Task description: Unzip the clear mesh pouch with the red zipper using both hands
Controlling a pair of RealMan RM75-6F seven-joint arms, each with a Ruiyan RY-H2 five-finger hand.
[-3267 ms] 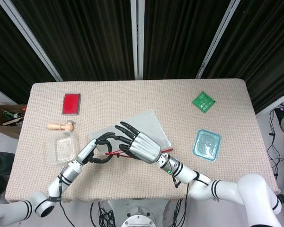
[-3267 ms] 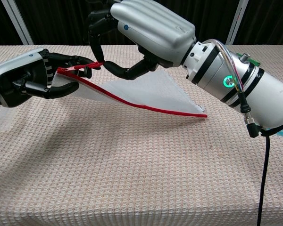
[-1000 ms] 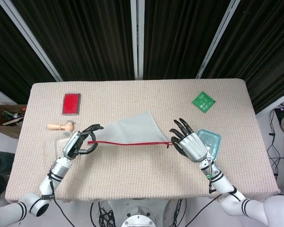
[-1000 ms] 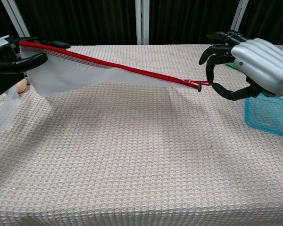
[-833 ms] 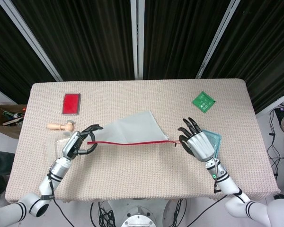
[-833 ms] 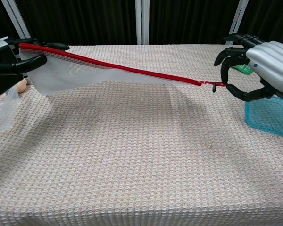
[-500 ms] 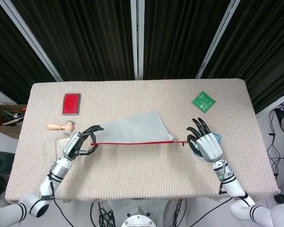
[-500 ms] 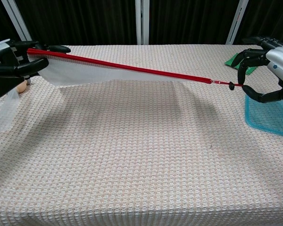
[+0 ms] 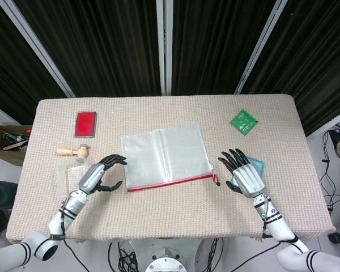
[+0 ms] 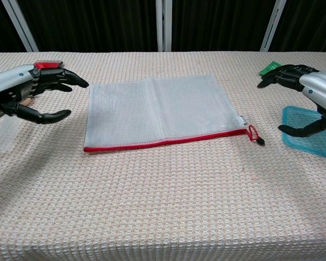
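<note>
Mesh pouch [image 9: 164, 155] flat mid-desk [image 9: 158, 113], red zipper [image 10: 163, 140] along near edge, pull tab [image 10: 254, 134] at right corner. Left hand [image 9: 99, 175] and right hand [image 9: 246, 177] spread wide, holding nothing, flanking pouch. Risk: sweeping right hand snagging tab, dragging pouch.

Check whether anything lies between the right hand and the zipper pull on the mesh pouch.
Nothing visible does. The zipper pull lies on bare tablecloth off the mesh pouch corner, with only open cloth between it and the right hand. The blue tray sits under that hand, not between.
</note>
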